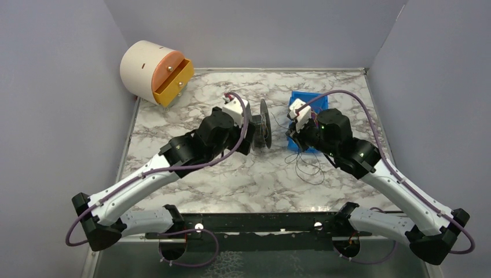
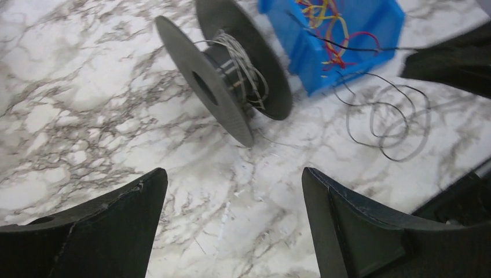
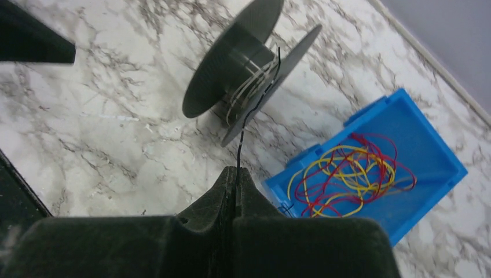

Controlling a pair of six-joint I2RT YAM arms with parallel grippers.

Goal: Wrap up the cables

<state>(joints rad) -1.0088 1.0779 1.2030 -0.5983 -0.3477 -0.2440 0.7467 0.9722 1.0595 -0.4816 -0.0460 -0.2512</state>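
The right hand is pinched fully shut on the black strand. The strand rises out of the seam between its fingers and sticks out toward the spool, slightly bent, ending in a free tip just short of it. Holding it by that short length looks deliberate: a limp hair-thin wire can only be laid onto the hub if it is held near its end.

The left hand hangs wide open and holds nothing, just short of the spool, with bare surface showing between its fingers. It seems placed to steady or turn the spool, which stands on the edges of its discs and could roll.

The rest of the black strand lies in loose loops on the surface beside the blue bin, so most of it is judged unwound as yet. A few pale turns sit on the hub. The red and yellow cables lie tangled inside the bin, apart from both hands, probably waiting their turn.
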